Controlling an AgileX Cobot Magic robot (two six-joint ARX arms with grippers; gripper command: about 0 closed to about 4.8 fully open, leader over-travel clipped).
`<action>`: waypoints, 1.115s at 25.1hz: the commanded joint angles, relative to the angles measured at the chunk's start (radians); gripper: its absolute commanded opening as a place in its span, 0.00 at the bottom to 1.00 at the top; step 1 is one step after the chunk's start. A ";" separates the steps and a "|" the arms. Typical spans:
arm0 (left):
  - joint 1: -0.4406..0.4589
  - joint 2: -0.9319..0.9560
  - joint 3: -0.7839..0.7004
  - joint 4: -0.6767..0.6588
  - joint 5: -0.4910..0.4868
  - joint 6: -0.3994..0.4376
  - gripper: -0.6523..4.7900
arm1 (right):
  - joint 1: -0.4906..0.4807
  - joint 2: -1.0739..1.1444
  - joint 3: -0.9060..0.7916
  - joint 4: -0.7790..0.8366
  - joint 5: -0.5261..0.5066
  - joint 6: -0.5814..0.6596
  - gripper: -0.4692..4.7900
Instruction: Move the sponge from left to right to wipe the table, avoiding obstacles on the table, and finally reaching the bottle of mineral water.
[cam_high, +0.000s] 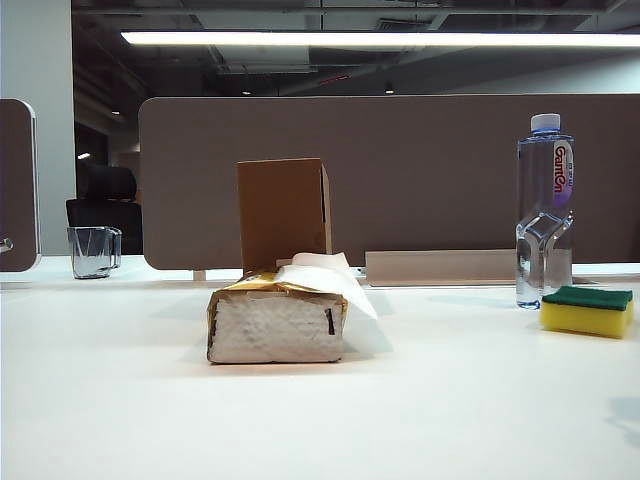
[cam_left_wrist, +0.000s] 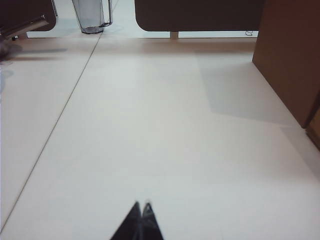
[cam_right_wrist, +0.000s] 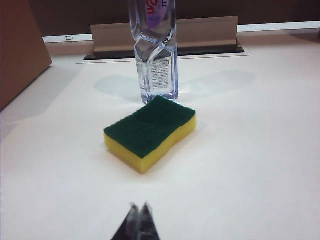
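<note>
One sponge (cam_high: 587, 311) sits at the lower right of the exterior view, just beside the bottle of mineral water (cam_high: 544, 210), its long axis slanting away from the right fingers (cam_right_wrist: 139, 206), which are pinched together and empty, pointing at it. Left fingers (cam_left_wrist: 141, 205), equally closed and empty, face bare surface (cam_left_wrist: 150, 130) near the cardboard box (cam_left_wrist: 292, 55), well apart from the sponge.
</note>
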 joint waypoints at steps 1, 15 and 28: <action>0.000 0.000 -0.001 -0.002 0.004 -0.006 0.11 | 0.001 -0.002 -0.004 -0.030 -0.028 -0.004 0.08; 0.000 0.000 -0.001 -0.003 0.005 -0.006 0.11 | 0.001 -0.001 -0.004 -0.105 -0.024 -0.002 0.08; 0.000 0.000 -0.001 -0.002 0.004 -0.006 0.11 | 0.001 -0.001 -0.003 -0.105 -0.024 -0.002 0.08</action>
